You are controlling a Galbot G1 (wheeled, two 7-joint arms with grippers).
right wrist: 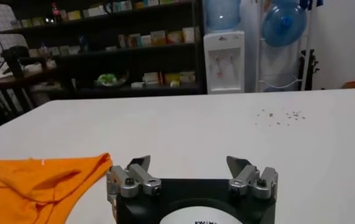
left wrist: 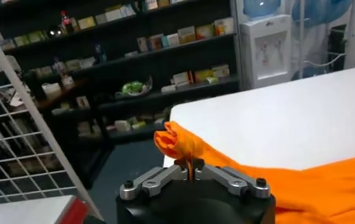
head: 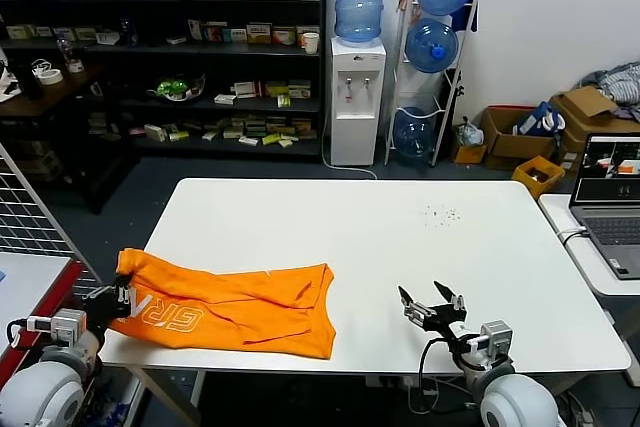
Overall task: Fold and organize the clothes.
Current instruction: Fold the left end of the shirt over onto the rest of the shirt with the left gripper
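Left claw (head: 118, 299) pinching the edge of a half-folded orange T-shirt (head: 240, 309) on a white counter (head: 400, 237).

The T-shirt lies crumpled at the lower left of the head view, lettering upward, near the counter's front edge. The left claw is pressed together on its left edge. The right claw (head: 432, 304), lower right, is spread and holds nothing, well apart from the cloth. To fold well, the pinched edge probably wants lifting high and carrying across slowly, so the layers drape flat rather than bunch.

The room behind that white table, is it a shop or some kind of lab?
Probably a lab or office storeroom: stocked dark shelves, a water dispenser with spare bottles, and an open laptop nearby.
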